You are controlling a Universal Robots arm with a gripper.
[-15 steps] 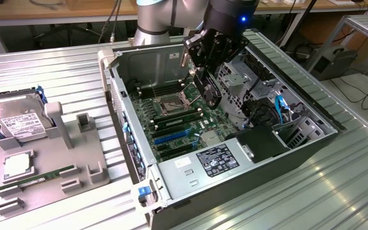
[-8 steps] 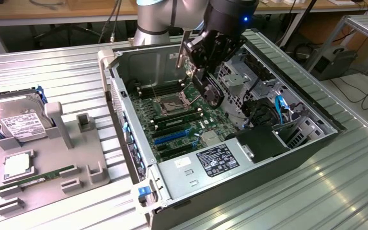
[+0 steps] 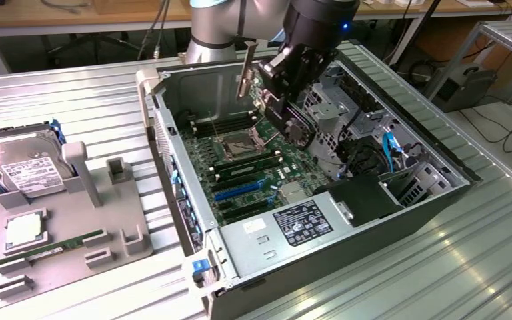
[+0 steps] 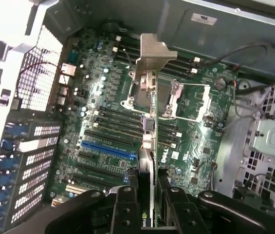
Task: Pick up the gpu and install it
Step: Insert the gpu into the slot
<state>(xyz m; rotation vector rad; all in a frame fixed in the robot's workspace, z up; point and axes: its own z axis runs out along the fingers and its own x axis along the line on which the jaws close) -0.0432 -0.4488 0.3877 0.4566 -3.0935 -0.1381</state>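
One card is in play: the gpu, seen edge-on in the wrist view as a thin dark strip with its silvery bracket at the far end. The gripper holds it, one jaw against each flat face, closed to a middling width around the card's near end. In the exterior view the card hangs over the open top of the computer case, near the case's back wall and, as far as I can judge, clear of everything inside.

Inside the case lies the motherboard. The card's line crosses the processor socket, while the long blue slot sits off to one side, towards the case's vented wall. So the card is carried but not yet over a seat.

Outside the case, on the bench, a grey holder keeps a hard drive.

Doing this step well, in my view, means keeping the card's edge parallel to the slot, the bracket facing the vented wall, and the card upright, so the contacts meet the slot evenly. The loose cables inside the case look like the main snag.
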